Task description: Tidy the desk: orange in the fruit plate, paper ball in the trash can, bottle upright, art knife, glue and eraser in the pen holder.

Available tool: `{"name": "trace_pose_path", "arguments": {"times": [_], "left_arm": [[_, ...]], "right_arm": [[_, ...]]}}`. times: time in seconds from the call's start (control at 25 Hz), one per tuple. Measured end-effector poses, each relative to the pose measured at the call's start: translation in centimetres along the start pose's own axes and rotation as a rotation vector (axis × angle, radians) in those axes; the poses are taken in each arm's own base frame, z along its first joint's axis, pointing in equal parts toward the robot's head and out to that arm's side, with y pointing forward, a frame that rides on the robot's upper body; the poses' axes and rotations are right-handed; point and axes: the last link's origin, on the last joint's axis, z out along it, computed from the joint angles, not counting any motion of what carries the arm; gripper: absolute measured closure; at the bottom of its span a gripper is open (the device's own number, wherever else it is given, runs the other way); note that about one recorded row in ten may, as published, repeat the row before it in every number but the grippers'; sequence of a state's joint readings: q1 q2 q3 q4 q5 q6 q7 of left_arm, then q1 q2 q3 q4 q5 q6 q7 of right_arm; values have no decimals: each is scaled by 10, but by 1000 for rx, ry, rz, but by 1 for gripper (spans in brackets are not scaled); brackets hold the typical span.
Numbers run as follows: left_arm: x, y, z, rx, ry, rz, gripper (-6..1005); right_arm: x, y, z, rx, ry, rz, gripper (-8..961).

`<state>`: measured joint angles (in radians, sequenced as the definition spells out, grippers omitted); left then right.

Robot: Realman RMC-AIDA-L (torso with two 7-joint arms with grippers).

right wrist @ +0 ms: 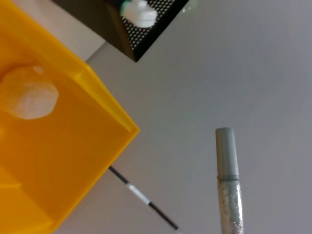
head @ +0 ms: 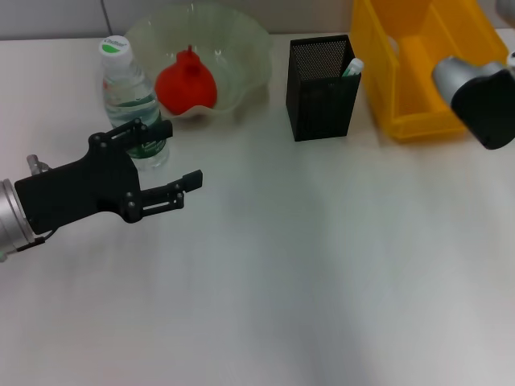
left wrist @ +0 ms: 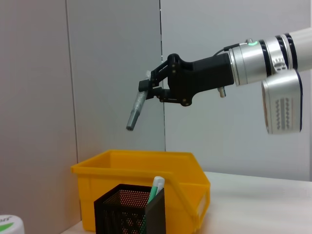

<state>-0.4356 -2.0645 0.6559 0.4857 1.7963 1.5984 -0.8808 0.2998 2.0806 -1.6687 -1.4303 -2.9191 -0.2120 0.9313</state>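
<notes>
The slim grey stick-shaped tool [left wrist: 136,109], judged light, stiff and smooth, is held clamped by its upper end in the right gripper's [left wrist: 148,87] jaws, high above the bright yellow plastic bin [left wrist: 146,178].

trash can [head: 418,121]: far end cut by head view's top edge | right end effector [left wrist: 145,89]: out of head view, only arm housing at right edge | bottle [head: 129,92]: lower label hidden behind left end effector [head: 179,153] | pen holder [head: 322,88]: contents mostly hidden; white-green tip shows, item unclear
</notes>
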Motion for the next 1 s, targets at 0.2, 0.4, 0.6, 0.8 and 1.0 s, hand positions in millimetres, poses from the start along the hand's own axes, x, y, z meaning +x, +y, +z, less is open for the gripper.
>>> {"name": "trace_pose_path", "arguments": {"times": [0.2,0.4,0.6,0.8,1.0], "left_arm": [[-4,3,1,16,10,6,162],[-6,5,1,31,25,20,162],[-8,6,0,40,24,21,162],[-9,6,-2,46,22,19,162],[-11,8,-5,52,19,25,162]], "right_arm": [[-20,7,5,53,3,-166,816],[-33,14,7,89,13,-318,817],[-44,15,8,120,13,-394,817],[-60,15,5,137,-26,-420,817],[-73,22,4,127,-62,-439,818]]}}
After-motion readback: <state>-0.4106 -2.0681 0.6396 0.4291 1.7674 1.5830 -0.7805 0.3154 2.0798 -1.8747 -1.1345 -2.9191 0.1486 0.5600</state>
